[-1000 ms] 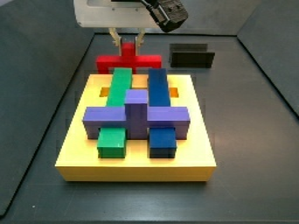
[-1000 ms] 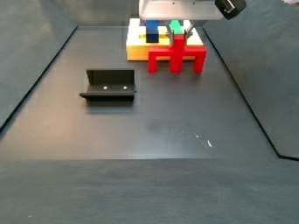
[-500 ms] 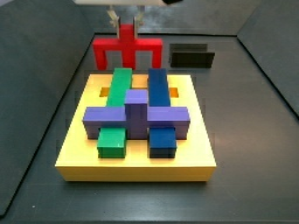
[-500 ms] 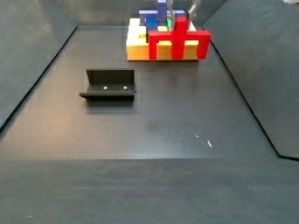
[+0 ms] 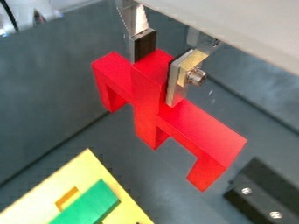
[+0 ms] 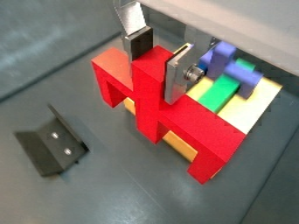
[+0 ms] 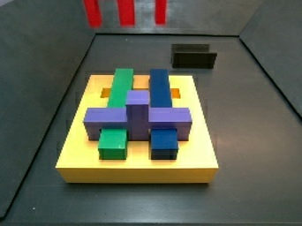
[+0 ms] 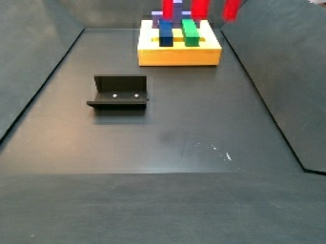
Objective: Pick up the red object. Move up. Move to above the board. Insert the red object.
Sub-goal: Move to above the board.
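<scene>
Your gripper [image 5: 162, 61] clamps the red object's [image 5: 158, 118] stem (raised, apparently clear of the floor); board [image 6: 239, 109] and fixture [image 6: 51, 149] lie below.

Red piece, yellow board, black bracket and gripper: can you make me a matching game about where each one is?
Things:
1. red object
2. board
3. fixture
4. gripper

Places or states:
A. lying flat on the floor, with green, blue and purple blocks on it
B. shut on a stem, up in the air
C. standing alone on the dark floor
D. lifted off the floor, hanging between two silver fingers

Pairs: 1-D, 2-A, 3-C, 4-B
</scene>
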Available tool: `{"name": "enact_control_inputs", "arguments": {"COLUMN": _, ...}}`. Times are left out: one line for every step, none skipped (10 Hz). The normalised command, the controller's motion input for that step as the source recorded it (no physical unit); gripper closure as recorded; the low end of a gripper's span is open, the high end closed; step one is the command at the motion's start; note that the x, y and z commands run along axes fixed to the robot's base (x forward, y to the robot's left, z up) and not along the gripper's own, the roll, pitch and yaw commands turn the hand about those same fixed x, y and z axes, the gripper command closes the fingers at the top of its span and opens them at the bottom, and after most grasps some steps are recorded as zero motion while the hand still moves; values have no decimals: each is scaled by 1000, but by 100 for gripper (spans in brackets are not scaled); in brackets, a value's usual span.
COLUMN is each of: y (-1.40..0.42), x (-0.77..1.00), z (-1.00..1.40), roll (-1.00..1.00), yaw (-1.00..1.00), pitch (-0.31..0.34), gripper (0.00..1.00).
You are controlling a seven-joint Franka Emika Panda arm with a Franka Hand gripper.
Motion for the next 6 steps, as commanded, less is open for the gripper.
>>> {"name": "enact_control_inputs", "arguments": {"y": 0, "x": 44, "z": 643, "roll": -48, "yaw": -9, "pitch": 113, "gripper": 100}}
{"name": "enact_control_inputs", "arguments": {"y": -1400, "x": 442, "z": 405, "roll": -20, "yaw": -210, "pitch": 270, "gripper": 100}}
{"name": "enact_control_inputs", "arguments": {"y": -1400, "x": 454, "z": 357, "roll": 46, "yaw": -161, "pitch": 246, "gripper": 100}}
{"name": "enact_control_inputs", "arguments": {"y": -1400, "x": 516, "z": 336, "roll": 72, "yaw": -69, "pitch": 273, "gripper": 100}}
{"name": "enact_control_inputs", "arguments": {"y": -1400, "x": 582, "z": 331, "roll": 47, "yaw": -53, "pitch": 262, "gripper": 100}}
{"name": "enact_control_inputs", "arguments": {"y": -752, "x": 343, "z": 197, "roll": 40, "yaw": -20, "pitch": 217, "gripper": 100}}
